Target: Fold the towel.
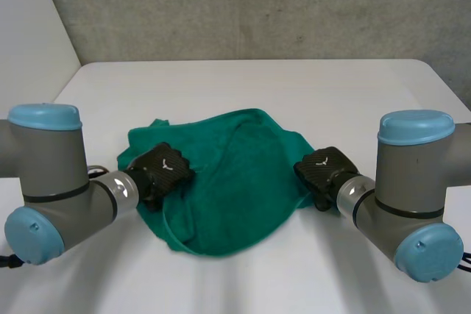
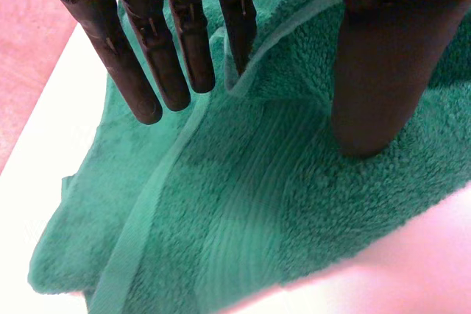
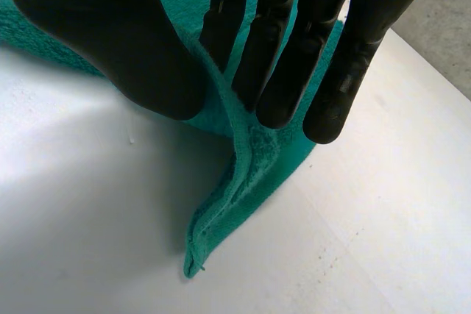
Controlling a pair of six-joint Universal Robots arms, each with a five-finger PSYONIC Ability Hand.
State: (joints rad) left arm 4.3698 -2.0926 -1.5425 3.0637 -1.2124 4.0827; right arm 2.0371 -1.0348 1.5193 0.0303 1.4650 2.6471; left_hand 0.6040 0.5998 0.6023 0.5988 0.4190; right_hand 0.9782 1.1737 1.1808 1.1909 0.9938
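Note:
The green towel lies crumpled in a rounded heap at the middle of the white table. My left hand rests on the towel's left edge. In the left wrist view its fingers are straight over a raised hem of the towel, and the thumb presses the cloth apart from them, so it is open. My right hand is at the towel's right edge. In the right wrist view it pinches the towel's edge between thumb and fingers, and a corner hangs below the grip to the table.
Bare table extends beyond the towel on every side, with a wider stretch to the right than toward the far edge. A grey wall rises behind the table. Both arms flank the towel near the front.

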